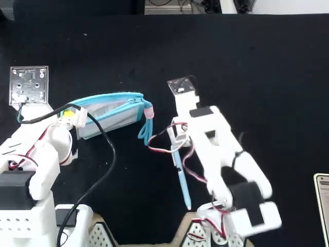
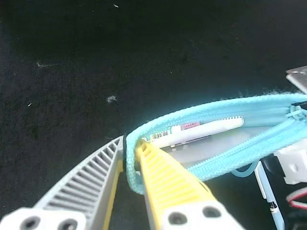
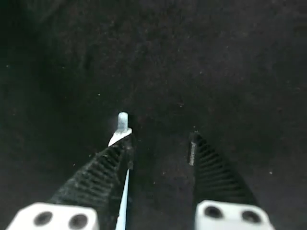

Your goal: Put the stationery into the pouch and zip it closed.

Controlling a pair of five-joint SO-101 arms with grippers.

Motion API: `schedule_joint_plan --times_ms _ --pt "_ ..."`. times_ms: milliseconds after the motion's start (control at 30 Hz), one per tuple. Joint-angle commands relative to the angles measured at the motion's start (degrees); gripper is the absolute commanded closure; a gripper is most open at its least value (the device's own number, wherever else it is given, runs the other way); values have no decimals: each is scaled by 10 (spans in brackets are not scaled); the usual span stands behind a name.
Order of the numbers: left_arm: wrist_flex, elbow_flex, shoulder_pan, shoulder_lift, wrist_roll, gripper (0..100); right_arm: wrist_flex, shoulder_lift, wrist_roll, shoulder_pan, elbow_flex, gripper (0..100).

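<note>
Pen (image 1: 181,175) lies loose on the tabletop (image 1: 267,77), its long axis running from the near edge up toward the pouch (image 1: 110,110). The right end effector (image 3: 158,143) is part open, the pen ungripped along one finger's inner side. The left end effector (image 2: 130,143) pinches the pouch's end. Its wrist view adds a white marker (image 2: 201,130) inside the unzipped mouth.

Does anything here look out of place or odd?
The blue pen lies on the table outside the open pouch, against one finger of the open right tool, not centred between its fingers.
</note>
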Motion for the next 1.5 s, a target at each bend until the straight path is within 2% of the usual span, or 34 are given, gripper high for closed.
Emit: schedule_joint_plan --times_ms 0,133,333,667,833,900,1000,1067,1167,1267,1367,1467 --pt "3 27 0 4 -6 970 25 13 0 6 -51 823" --pt "3 27 0 4 -6 970 52 13 -2 -13 -70 823" --pt "3 27 0 4 -6 970 48 19 -47 -65 -67 822" --pt "3 27 0 4 -6 970 -36 19 -43 -58 8 825" --pt "3 27 0 4 -6 970 -17 22 -42 -57 11 828" --pt "3 27 0 4 -5 970 -6 34 -41 -55 7 874" --pt "3 27 0 4 -5 970 -5 60 -16 -55 0 994" --pt "3 27 0 4 -5 970 -1 72 -9 -53 -12 972" --pt "4 27 0 4 -5 970 55 64 -7 -18 -53 986" --pt "4 27 0 4 -5 970 129 28 6 48 -111 988" --pt "4 27 0 4 -5 970 169 4 103 109 -152 988" --pt "4 27 0 4 -5 970 160 16 192 149 -166 987"
